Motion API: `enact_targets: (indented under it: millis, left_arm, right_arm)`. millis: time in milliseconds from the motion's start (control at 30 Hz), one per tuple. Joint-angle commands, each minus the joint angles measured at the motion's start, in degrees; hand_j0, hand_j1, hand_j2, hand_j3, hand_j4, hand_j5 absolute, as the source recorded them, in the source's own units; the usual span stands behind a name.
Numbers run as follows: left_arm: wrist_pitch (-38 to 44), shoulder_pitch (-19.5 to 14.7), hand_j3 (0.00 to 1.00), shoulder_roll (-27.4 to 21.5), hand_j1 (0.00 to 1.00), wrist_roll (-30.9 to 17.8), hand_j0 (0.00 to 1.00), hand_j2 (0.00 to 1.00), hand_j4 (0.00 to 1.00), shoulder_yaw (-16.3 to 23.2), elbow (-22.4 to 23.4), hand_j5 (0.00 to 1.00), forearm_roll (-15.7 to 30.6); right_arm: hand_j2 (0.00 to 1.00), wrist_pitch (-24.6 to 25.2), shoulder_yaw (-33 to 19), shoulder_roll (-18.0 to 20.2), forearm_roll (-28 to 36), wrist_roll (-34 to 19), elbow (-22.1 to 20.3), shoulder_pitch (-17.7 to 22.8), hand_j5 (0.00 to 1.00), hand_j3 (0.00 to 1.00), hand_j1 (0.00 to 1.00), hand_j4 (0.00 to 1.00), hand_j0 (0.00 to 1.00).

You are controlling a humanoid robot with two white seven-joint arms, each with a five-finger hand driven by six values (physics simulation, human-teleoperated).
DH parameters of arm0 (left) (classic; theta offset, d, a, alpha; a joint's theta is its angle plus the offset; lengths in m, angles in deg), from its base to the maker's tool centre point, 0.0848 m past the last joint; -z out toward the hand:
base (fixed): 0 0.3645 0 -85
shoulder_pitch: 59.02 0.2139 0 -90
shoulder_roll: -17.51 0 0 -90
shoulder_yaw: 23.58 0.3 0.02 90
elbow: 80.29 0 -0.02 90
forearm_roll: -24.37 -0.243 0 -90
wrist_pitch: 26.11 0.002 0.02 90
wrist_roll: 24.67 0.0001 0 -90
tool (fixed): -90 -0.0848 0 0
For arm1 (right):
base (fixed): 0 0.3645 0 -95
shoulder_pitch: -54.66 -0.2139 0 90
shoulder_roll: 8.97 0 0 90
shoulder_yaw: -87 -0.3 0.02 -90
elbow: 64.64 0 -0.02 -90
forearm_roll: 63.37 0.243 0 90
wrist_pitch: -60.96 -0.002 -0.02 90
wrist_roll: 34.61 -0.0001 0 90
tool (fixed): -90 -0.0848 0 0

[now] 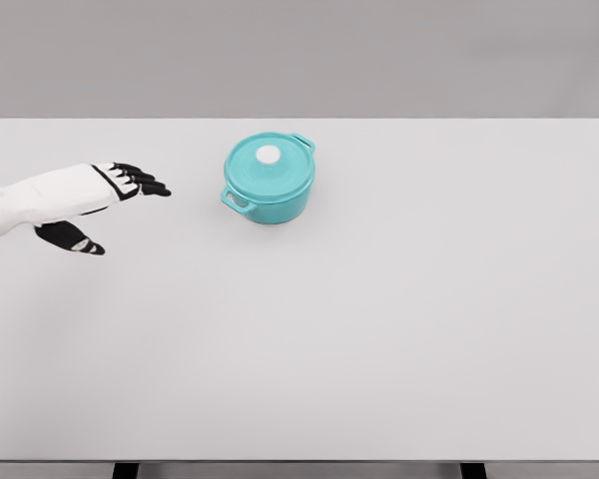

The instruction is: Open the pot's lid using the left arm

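Lid (267, 162) likely rigid and fairly weighty, glossy finish, so slippery; best hold judged to be the small white knob (269, 155) at its centre, pinched from above. Pot (269, 182): teal, round, squat, two loop side handles, lid seated flush and closed. It stands on the white desk (379, 319), left of centre toward the far edge. Left robot hand (130, 183) hovers well apart to the pot's left, black fingers extended, thumb spread low, holding nothing. Right arm not in view.
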Motion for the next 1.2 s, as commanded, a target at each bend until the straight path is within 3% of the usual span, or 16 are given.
enact_targets:
  millis: [0,200,333,400,467,500,533,567,667,733,900,1000,1100,1167]
  left_arm:
    - [0.15,0.00,1.00,0.50,1.00,0.00,1.00,1.00,1.00,0.26,-0.04,1.00,0.30]
    - [0.15,-0.88,1.00,0.59,1.00,0.00,1.00,1.00,1.00,0.79,-0.12,1.00,0.30]
    - [0.15,-8.34,1.00,1.12,1.00,0.00,1.00,1.00,1.00,7.47,-0.65,1.00,0.38]
    - [0.15,-10.37,1.00,2.17,1.00,0.00,1.00,1.00,1.00,8.35,-0.04,1.00,0.91]
    - [0.15,-15.81,1.00,2.26,1.00,0.00,1.00,1.00,1.00,14.93,2.77,1.00,6.35]
    - [0.15,-23.01,1.00,2.17,1.00,0.00,1.00,1.00,1.00,24.16,7.16,1.00,9.52]
    - [0.15,-26.62,1.00,1.38,1.00,0.00,1.00,1.00,1.00,28.56,7.87,1.00,9.52]
    - [0.15,-27.77,1.00,1.64,1.00,0.00,1.00,1.00,1.00,30.41,8.22,1.00,9.52]
    - [0.15,-34.09,1.00,6.39,1.00,0.00,1.00,1.00,1.00,31.72,9.81,1.00,9.26]
    - [0.15,-37.00,1.00,7.36,1.00,0.00,1.00,1.00,1.00,35.42,10.77,1.00,9.17]
    - [0.15,-39.02,1.00,8.85,1.00,0.00,1.00,1.00,1.00,36.83,11.12,1.00,6.54]
    - [0.15,-42.09,1.00,11.66,1.00,0.00,1.00,1.00,1.00,37.44,17.71,1.00,5.57]
    - [0.15,-46.58,1.00,18.25,1.00,0.00,1.00,1.00,1.00,41.39,29.66,1.00,5.31]
    - [0.15,-47.28,1.00,19.75,1.00,0.00,1.00,1.00,1.00,42.36,31.25,1.00,5.22]
  right_arm:
    - [1.00,0.09,0.00,0.01,0.01,-0.12,0.17,0.09,1.00,1.00,1.00,1.00,1.00]
    - [1.00,0.00,0.00,0.01,0.01,-0.03,-0.18,0.35,1.00,1.00,1.00,1.00,1.00]
    - [1.00,0.00,0.00,0.01,0.01,-0.03,-0.09,0.35,1.00,1.00,1.00,1.00,1.00]
    - [1.00,0.00,0.00,0.01,0.01,-0.03,-0.09,0.35,1.00,1.00,1.00,1.00,1.00]
    - [1.00,0.00,0.00,0.01,0.01,-0.03,-0.09,0.35,1.00,1.00,1.00,1.00,1.00]
    - [1.00,0.00,0.00,0.01,0.01,-0.03,-0.09,0.35,1.00,1.00,1.00,1.00,1.00]
    - [1.00,0.00,0.00,0.01,0.01,-0.03,-0.09,0.35,1.00,1.00,1.00,1.00,1.00]
    - [1.00,0.00,0.00,0.01,0.01,-0.03,-0.09,0.35,1.00,1.00,1.00,1.00,1.00]
    - [1.00,0.00,0.00,0.01,0.01,-0.03,-0.09,0.35,1.00,1.00,1.00,1.00,1.00]
    - [1.00,0.00,0.00,0.01,0.01,-0.03,-0.09,0.35,1.00,1.00,1.00,1.00,1.00]
    - [1.00,0.00,0.00,0.01,0.01,-0.03,-0.09,0.35,1.00,1.00,1.00,1.00,1.00]
    - [1.00,0.00,0.00,0.01,0.01,-0.03,-0.09,0.35,1.00,1.00,1.00,1.00,1.00]
    - [1.00,0.00,0.00,0.01,0.01,-0.03,-0.09,0.35,1.00,1.00,1.00,1.00,1.00]
    - [1.00,0.00,0.00,0.01,0.01,-0.03,-0.09,0.35,1.00,1.00,1.00,1.00,1.00]
